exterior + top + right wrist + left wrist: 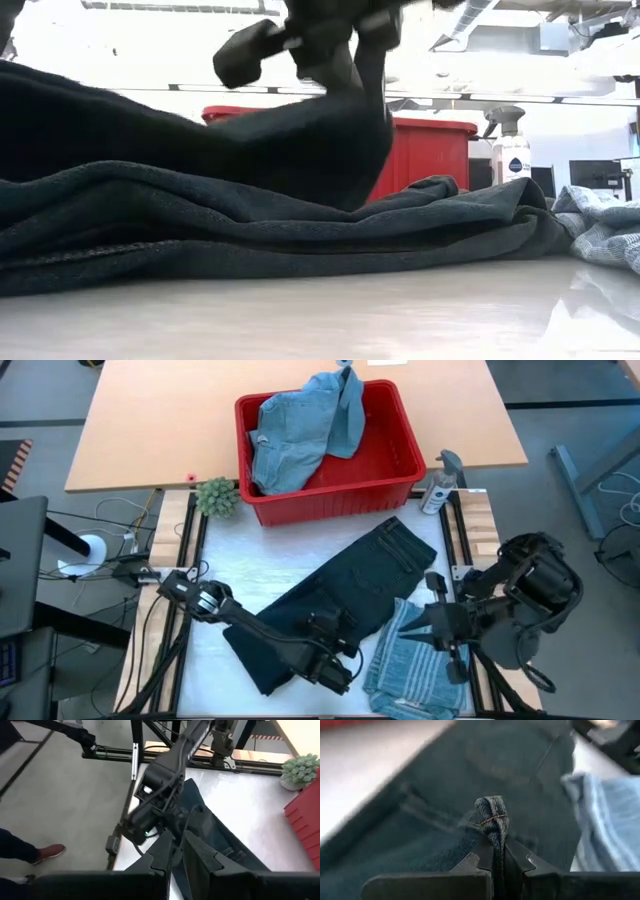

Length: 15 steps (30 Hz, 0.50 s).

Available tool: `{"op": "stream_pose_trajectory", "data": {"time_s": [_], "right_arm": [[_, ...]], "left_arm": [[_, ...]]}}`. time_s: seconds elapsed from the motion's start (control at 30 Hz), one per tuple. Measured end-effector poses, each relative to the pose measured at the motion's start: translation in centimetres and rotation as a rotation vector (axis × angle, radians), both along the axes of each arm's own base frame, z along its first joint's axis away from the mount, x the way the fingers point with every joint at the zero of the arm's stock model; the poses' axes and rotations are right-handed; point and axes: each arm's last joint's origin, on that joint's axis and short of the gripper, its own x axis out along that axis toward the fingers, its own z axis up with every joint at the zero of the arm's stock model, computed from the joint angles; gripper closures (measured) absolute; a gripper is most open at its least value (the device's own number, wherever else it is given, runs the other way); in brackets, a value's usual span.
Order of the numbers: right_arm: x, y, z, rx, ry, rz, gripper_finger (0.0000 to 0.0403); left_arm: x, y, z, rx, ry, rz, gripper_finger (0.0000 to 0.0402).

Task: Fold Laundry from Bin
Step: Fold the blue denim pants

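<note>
The dark navy trousers (350,580) lie slantwise across the white table. Their near end is raised to my left gripper (338,665), which is shut on it near the table's front edge. A blue-grey striped towel (415,660) lies crumpled at the front right, partly against the trousers. My right gripper (440,615) hangs high over the towel's far edge, fingers slightly apart, with nothing seen between them. The red bin (405,420) stands at the far edge with light blue denim pieces (300,430) inside, one draped over its far rim. My left gripper (497,852) pinches a bunched, folded edge of the trousers with orange stitching (493,820) between its two fingers; the bunch sticks out past the fingertips. The fingers slant downward from the table's left. The cloth (300,140) rises in a slack peak to the gripper; the rest lies on the table.
A spray bottle (440,485) stands right of the bin and a small green plant (217,495) left of it. Bare white table (250,550) lies left of the trousers. A wooden table (150,420) lies beyond the bin. Cables run off the left edge.
</note>
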Motion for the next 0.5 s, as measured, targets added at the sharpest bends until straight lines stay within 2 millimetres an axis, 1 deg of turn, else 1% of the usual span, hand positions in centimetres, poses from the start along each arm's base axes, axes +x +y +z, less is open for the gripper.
{"op": "stream_pose_trajectory", "data": {"time_s": [0.07,0.13,0.27,0.37,0.5], "right_arm": [[-0.2,0.0,0.1,0.005,-0.002,0.003,0.0333],[-0.4,0.3,0.0,0.004,-0.001,0.014,0.0333],[-0.7,0.6,0.0,-0.001,-0.001,0.034,0.0333],[-0.7,0.7,0.0,-0.001,-0.001,0.035,0.0333],[-0.7,0.6,0.0,0.010,0.001,0.026,0.0330]], "left_arm": [[0.2,-0.4,-0.5,-0.071,-0.002,-0.005,0.0401],[0.6,-0.8,-0.6,-0.160,0.025,-0.061,0.0401],[2.0,-1.3,-0.3,-0.254,0.085,-0.298,0.0394],[2.6,-1.4,0.3,-0.292,0.101,-0.422,0.0364],[2.3,-0.9,0.6,-0.277,0.148,-0.436,0.0305]]}}
